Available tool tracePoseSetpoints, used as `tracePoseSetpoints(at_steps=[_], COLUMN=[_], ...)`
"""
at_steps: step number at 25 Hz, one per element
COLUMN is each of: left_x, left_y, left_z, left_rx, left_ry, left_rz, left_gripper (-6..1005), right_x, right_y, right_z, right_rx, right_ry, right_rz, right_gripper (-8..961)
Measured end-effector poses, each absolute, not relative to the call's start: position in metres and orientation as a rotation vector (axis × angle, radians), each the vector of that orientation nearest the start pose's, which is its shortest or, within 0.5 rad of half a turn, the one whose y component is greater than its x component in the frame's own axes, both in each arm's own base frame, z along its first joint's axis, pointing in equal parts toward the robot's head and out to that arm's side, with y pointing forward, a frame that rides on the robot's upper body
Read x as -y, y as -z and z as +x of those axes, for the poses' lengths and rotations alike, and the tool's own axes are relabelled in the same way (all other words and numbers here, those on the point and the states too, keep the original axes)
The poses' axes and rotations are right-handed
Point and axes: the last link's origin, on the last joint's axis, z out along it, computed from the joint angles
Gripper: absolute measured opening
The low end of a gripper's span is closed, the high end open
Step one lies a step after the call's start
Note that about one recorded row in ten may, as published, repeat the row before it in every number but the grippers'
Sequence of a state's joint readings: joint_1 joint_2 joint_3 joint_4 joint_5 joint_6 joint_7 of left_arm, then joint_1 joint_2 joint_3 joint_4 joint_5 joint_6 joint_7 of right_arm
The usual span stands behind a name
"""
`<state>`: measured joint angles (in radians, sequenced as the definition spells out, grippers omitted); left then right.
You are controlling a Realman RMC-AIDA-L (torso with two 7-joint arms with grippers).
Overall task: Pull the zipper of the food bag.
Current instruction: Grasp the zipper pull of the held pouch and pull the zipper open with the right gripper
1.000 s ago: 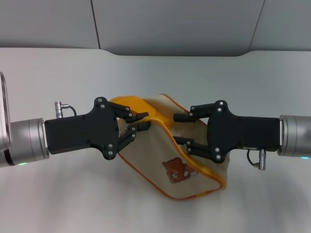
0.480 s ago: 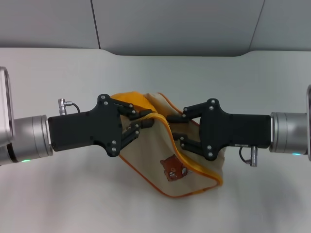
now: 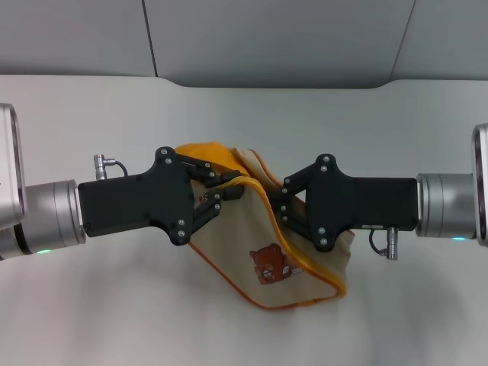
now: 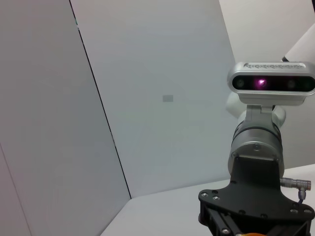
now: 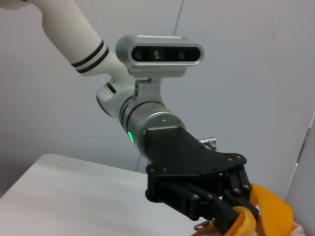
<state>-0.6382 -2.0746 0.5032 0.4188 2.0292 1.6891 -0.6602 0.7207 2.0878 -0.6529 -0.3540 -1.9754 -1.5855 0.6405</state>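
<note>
Beige canvas of the food bag (image 3: 293,259) is lying between both tools on the pale surface (image 3: 114,305). Over the last second the right tool (image 3: 280,207) has been closing in and is now about to pinch the orange zipper (image 3: 263,202), while the left tool (image 3: 225,188) is gripping the bag's yellow end. Pulling looks imminent. Grey wall panels (image 3: 267,38) are standing behind.

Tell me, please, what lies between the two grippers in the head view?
Only the food bag: its top fold with the zipper separates the left gripper from the right gripper.
</note>
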Motion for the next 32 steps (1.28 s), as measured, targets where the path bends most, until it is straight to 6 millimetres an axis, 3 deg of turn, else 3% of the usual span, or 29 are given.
tracePoseSetpoints(at_steps=[6, 12, 19, 22, 27, 32], left_x=[-0.324, -0.327, -0.337, -0.336, -0.332, -0.315], left_y=[0.019, 0.016, 0.012, 0.011, 0.012, 0.025], left_z=[-0.233, -0.237, -0.255, -0.258, -0.263, -0.274], left_rx=[-0.214, -0.165, 0.035, 0.058, 0.13, 0.311], left_ry=[0.884, 0.876, 0.812, 0.805, 0.824, 0.903], left_rz=[-2.667, -2.63, -2.546, -2.534, -2.531, -2.503], left_gripper=[89, 87, 86, 86, 85, 84], right_x=[-0.334, -0.331, -0.309, -0.305, -0.312, -0.322], right_y=[0.05, 0.046, 0.032, 0.027, 0.012, -0.005], right_z=[0.207, 0.216, 0.253, 0.259, 0.263, 0.267], right_rx=[0.359, 0.374, 0.281, 0.244, 0.027, -0.176], right_ry=[-0.813, -0.757, -0.574, -0.579, -0.675, -0.769], right_rz=[-2.785, -2.811, -2.903, -2.895, -2.789, -2.66], right_gripper=[0, -1, 1, 1, 2, 35])
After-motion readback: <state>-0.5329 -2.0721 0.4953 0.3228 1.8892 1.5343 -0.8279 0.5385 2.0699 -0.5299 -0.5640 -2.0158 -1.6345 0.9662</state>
